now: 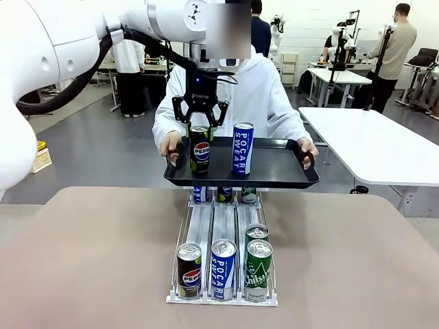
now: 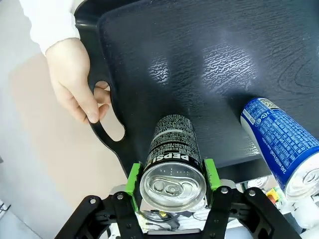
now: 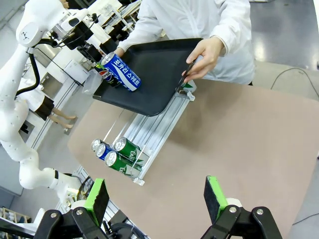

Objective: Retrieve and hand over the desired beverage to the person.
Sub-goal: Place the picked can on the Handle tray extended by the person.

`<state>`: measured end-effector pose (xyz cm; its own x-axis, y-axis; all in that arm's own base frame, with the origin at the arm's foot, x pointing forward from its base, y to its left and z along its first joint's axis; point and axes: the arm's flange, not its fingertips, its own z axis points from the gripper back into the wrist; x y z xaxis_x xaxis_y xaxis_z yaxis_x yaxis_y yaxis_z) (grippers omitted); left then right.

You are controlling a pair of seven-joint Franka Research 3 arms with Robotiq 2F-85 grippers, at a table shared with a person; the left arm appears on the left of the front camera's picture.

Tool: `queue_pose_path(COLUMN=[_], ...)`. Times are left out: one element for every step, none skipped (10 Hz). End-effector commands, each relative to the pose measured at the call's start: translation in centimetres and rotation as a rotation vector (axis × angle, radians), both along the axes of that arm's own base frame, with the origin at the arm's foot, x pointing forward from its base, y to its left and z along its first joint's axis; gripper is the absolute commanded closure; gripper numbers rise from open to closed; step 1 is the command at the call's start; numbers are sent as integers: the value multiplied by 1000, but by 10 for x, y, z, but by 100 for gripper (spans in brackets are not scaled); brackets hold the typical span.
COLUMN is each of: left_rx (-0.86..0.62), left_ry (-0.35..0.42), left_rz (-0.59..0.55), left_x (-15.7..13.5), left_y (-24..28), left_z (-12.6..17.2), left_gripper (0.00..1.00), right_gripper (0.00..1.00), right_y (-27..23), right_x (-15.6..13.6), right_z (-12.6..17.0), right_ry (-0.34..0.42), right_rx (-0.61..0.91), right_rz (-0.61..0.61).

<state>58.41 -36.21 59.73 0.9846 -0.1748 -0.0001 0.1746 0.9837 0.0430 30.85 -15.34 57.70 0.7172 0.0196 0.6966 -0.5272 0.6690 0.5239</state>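
Front view, from left to right. The left arm reaches across the middle; the left gripper point(image 1: 199, 123) comes down on a black Pepsi can point(image 1: 199, 148), jaws clenched on its upper part. The can stands upright on the left half of the black tray point(image 1: 274, 175), which suggests the handover is at the point of setting down. Just beside it, apart, stands a blue Pocari Sweat can point(image 1: 242, 147), also upright. The person point(image 1: 254, 89) holds the tray level by both end handles above the far end of the can rack point(image 1: 223, 274), presumably so that cans can be placed on it. On the desk point(image 1: 357, 260), the rack's near end carries a Pepsi, a Pocari Sweat and two green cans, one lane each.

Left wrist view. Looking down the can, the green pads point(image 2: 132, 179) press both sides of the Pepsi can point(image 2: 172, 164) just below its rim, contact that the front view leaves partly hidden. The person's hand point(image 2: 75, 82) curls through the tray's handle slot; whether the can's base bears fully on the tray cannot be told.

Right wrist view. The right gripper point(image 3: 157, 199) hangs over the desk near the robot's side, jaws released and empty, well apart from the tray point(image 3: 149, 74).
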Motion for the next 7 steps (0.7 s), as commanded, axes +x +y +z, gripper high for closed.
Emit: queue_pose_path(left_rx=[6, 3, -2, -3, -3, -4, -3], left_ry=[9, 11, 12, 14, 14, 15, 16], left_rz=[-7, -10, -6, -6, -9, -4, -3], left_x=[20, 19, 17, 18, 20, 18, 17], left_y=[-10, -10, -10, -9, -9, -9, -9], left_z=[22, 22, 22, 23, 24, 24, 23], left_gripper=[41, 22, 0, 2, 0, 0, 0], right_gripper=[0, 0, 0, 0, 0, 0, 0], right_y=[1, 1, 1, 1, 1, 1, 1], right_x=[4, 4, 4, 4, 4, 4, 4], right_z=[0, 0, 0, 0, 0, 0, 0], right_ry=[-27, -27, -27, -27, -27, -27, -27], right_rx=[33, 33, 33, 33, 33, 33, 33], right_rz=[10, 10, 10, 10, 10, 10, 10])
